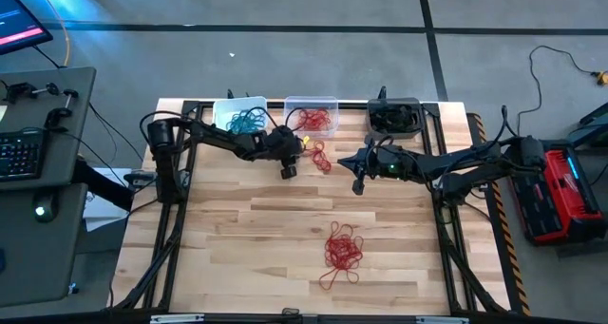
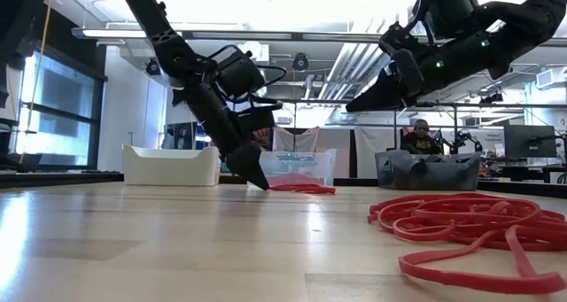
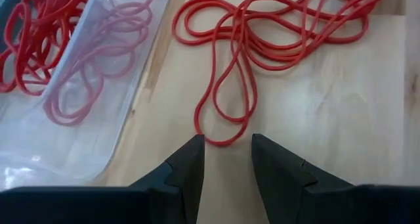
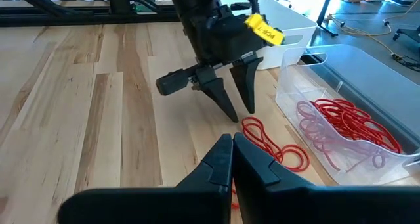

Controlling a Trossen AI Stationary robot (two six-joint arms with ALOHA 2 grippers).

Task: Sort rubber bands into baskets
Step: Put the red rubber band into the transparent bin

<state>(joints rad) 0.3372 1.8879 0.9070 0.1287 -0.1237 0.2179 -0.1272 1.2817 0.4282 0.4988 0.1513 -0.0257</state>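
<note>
The left end effector (image 1: pixel 289 171), fingers parted and empty, stands tips-down on the desk (image 1: pixel 256 248) at a small red rubber band tangle (image 3: pixel 275 33) beside the clear basket (image 1: pixel 312 115), strands trailing toward the fingertips. The right end effector (image 1: pixel 359 183) hovers closed. A larger red pile (image 1: pixel 342 250) lies mid-desk, open wood around.

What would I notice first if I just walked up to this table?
Probably the tangle of red rubber bands lying loose in the middle of the wooden table. Next, the left gripper, fingers open, pointing down at a smaller red bunch just beside the clear basket, which already holds red bands.
</note>
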